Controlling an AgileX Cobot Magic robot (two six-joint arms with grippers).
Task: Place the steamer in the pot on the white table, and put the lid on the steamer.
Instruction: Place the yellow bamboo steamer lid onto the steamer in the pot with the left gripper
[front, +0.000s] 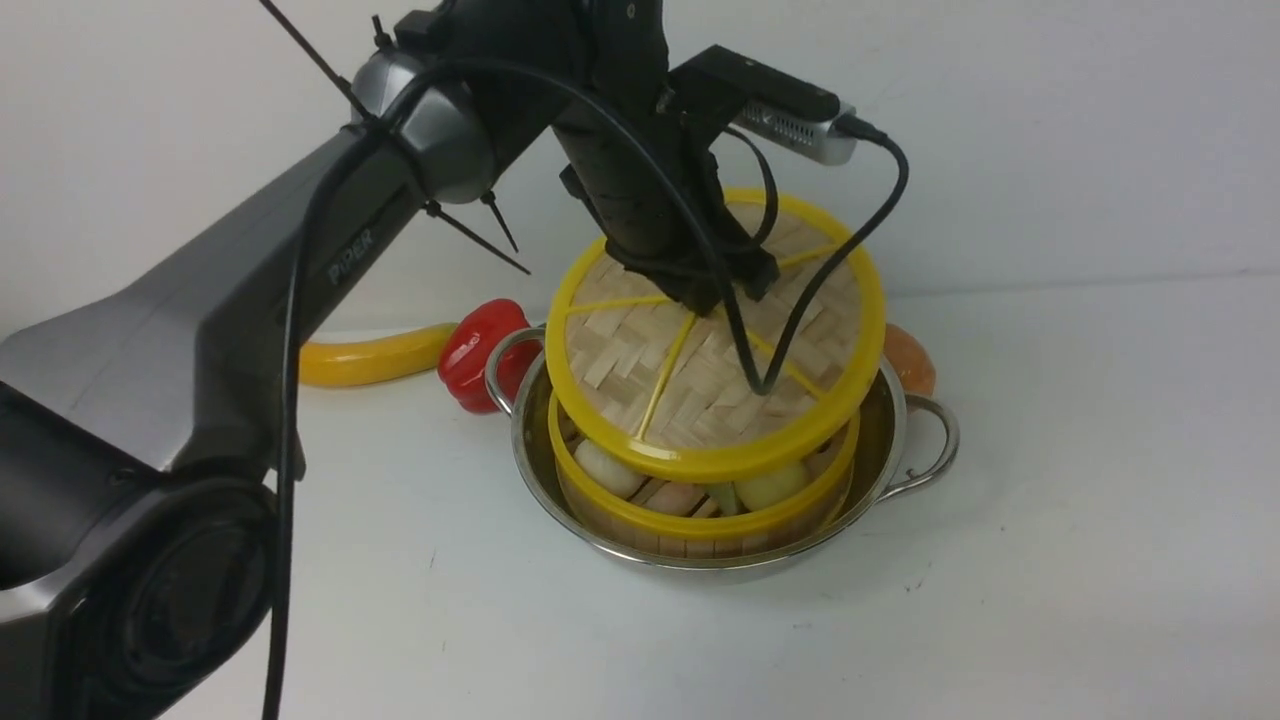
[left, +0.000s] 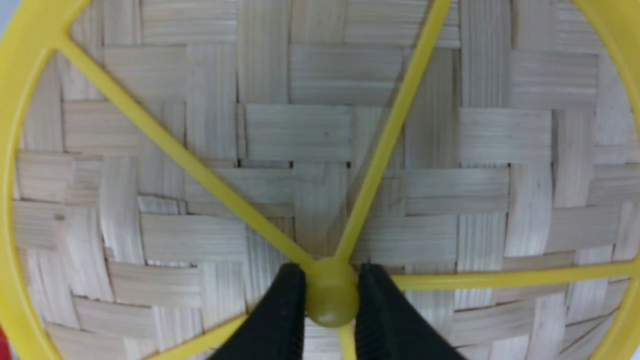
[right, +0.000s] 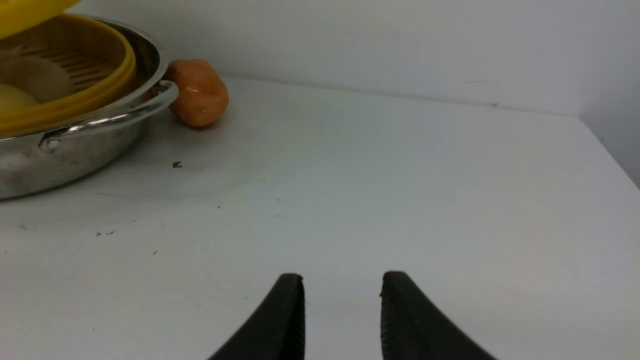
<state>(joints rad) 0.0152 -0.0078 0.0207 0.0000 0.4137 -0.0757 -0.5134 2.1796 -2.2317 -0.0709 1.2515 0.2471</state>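
front view looks forward over the pot (front: 720, 560); left wrist hugs the lid (left: 320, 150); right wrist shares the pot.

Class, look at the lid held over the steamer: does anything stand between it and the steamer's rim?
Nothing visible does. The left gripper holds the lid by its knob, tilted above the steamer in the pot; only the pieces of toy food lie below the rim.

I'm looking at a lab test setup, not a real kitchen: a bare white bench (front: 1080, 520) against a blank white wall (front: 1050, 120), with toy food laid out, a plastic banana (front: 370, 358), red pepper (front: 480, 350) and orange fruit (right: 197, 92), beside a pot (front: 890, 420).
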